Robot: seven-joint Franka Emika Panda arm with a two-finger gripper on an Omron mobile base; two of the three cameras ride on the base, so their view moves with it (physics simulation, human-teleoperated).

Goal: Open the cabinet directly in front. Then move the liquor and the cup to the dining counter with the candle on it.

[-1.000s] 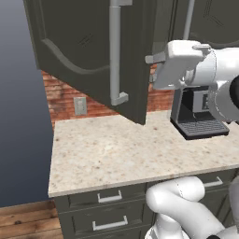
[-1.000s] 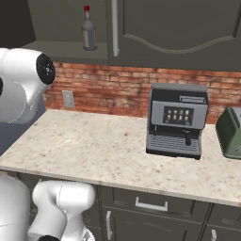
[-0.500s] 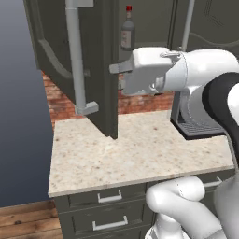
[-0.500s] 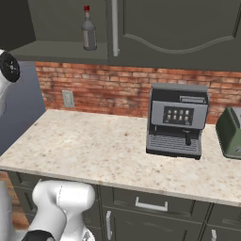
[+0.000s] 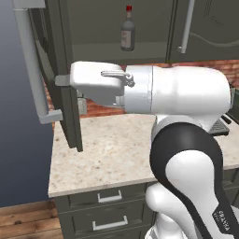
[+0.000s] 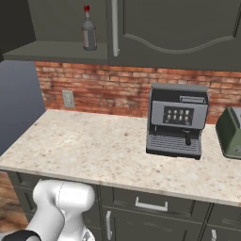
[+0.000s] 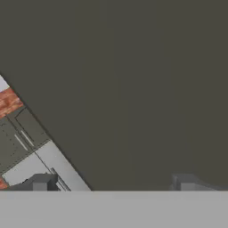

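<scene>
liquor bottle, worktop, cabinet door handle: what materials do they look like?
Liquor bottle: looks like clear glass, greyish-brown and see-through, pale label, red cap probably plastic or metal.
Worktop: polished speckled beige stone, granite-like; could be laminate.
Cabinet door handle: brushed silver metal by its even grey sheen, likely steel; painted plastic can't be ruled out.

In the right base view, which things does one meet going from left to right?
Liquor → silver bar handle of the cabinet → coffee machine → green toaster.
</scene>
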